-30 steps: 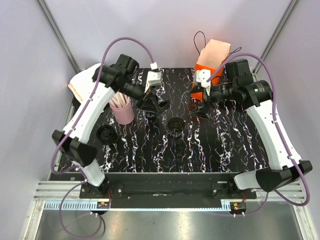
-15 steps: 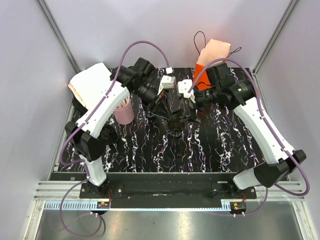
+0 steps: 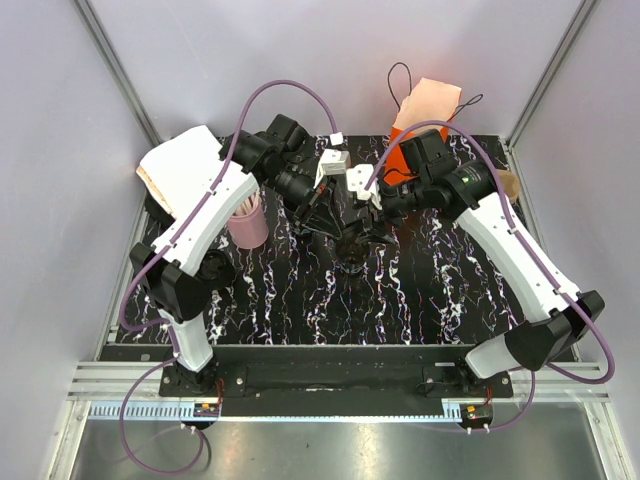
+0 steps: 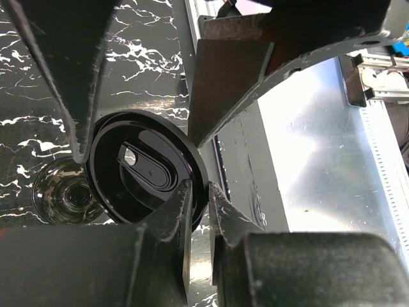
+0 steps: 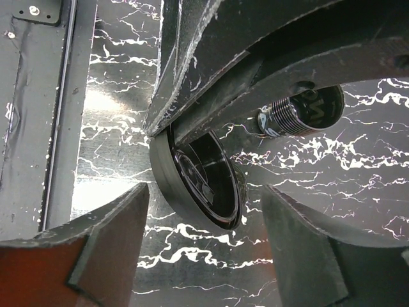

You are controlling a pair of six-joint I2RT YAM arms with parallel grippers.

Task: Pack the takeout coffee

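The right gripper point(image 5: 204, 192), spread, has left the orange bag point(image 3: 428, 100) for the lid point(image 4: 144, 169) pinched by the left gripper point(image 4: 200, 192) (handover likely).

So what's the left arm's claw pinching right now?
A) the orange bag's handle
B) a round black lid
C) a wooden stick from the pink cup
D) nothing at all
B: in the left wrist view, the left gripper has its two fingers closed on the rim of the round black lid, which it holds on edge above the table.
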